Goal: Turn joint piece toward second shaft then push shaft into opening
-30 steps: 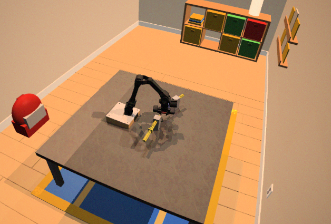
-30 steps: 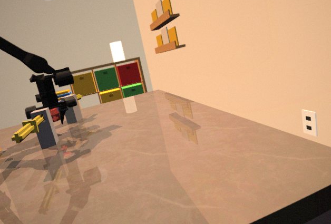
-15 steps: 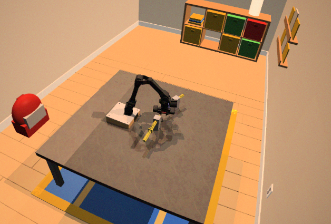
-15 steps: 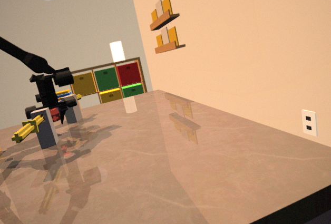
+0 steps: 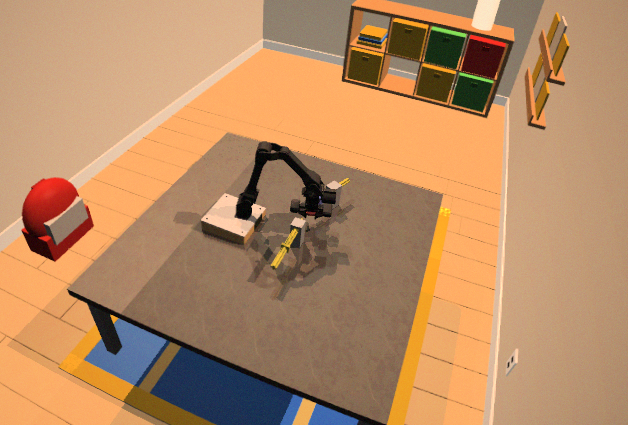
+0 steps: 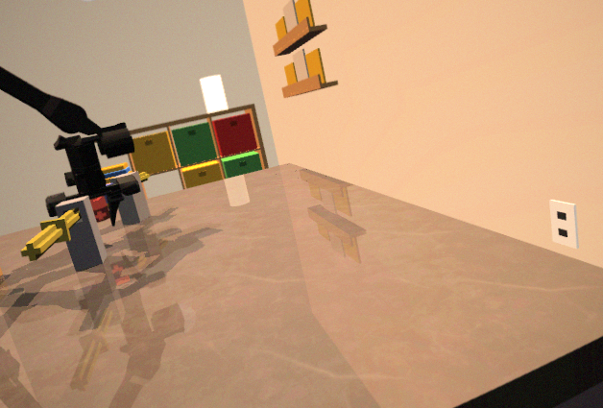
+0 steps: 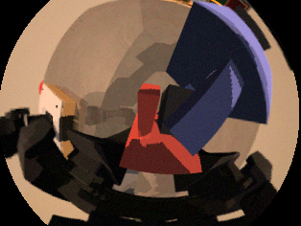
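So the gripper (image 5: 311, 212) (image 6: 101, 215) (image 7: 154, 127) is pinching the red joint piece (image 5: 310, 214) (image 6: 101, 208) (image 7: 155, 155), which sits right between its fingers, with the hand over it pointing down at the table (image 5: 365, 277) (image 6: 311, 286). That puts the joint piece between the near block (image 5: 298, 233) (image 6: 86, 234), the one with the long yellow shaft (image 5: 284, 248) (image 6: 47, 238) sticking out, and the far block (image 5: 337, 193) (image 6: 134, 205), though I honestly can't tell exactly where its opening points.
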